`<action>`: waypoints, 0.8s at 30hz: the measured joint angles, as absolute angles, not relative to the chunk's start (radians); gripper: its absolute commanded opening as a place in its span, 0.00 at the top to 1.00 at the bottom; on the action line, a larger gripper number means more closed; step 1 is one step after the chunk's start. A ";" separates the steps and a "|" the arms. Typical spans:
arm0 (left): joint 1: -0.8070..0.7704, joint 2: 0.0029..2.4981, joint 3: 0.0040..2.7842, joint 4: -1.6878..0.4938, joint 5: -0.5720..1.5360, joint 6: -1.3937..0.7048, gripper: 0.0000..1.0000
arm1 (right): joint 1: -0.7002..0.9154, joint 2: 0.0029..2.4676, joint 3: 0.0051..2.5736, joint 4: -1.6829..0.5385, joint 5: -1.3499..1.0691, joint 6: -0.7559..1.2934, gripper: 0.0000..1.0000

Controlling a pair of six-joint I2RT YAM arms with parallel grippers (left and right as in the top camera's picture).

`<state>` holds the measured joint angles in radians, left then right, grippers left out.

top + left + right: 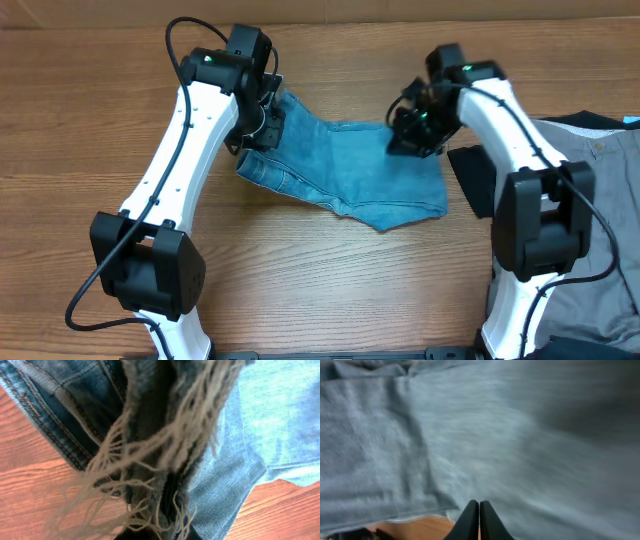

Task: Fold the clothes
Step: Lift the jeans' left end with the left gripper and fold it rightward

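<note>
The light-blue jeans (pixel 350 172) lie mostly spread out at the middle of the wooden table. My left gripper (pixel 262 118) is at their upper left corner, shut on a frayed hem. In the left wrist view the hem's threads (pixel 150 460) hang in front of the camera and hide most of the jaws (pixel 160 527). A stitched seam of the jeans (pixel 55 415) lies below on the table. My right gripper (pixel 410 135) is at the jeans' upper right edge. In the right wrist view its fingers (pixel 479 506) are pressed together with no cloth between them, just over the denim (pixel 470 435).
A dark cloth (pixel 475 178) lies right of the jeans beside the right arm. A pile of grey and dark garments (pixel 605 190) fills the table's right edge. Bare wood (pixel 330 280) lies in front of the jeans.
</note>
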<state>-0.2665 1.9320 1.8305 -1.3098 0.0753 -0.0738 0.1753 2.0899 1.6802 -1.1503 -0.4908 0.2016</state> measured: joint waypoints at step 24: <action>-0.267 1.932 2.225 -1.601 0.063 -0.080 0.96 | 0.556 2.072 1.393 -0.700 -0.667 0.526 0.88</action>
<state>-0.2668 1.9320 2.2246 -1.6012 0.0628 -0.0795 0.5556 2.0716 1.3930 -0.6998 -0.6674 0.5259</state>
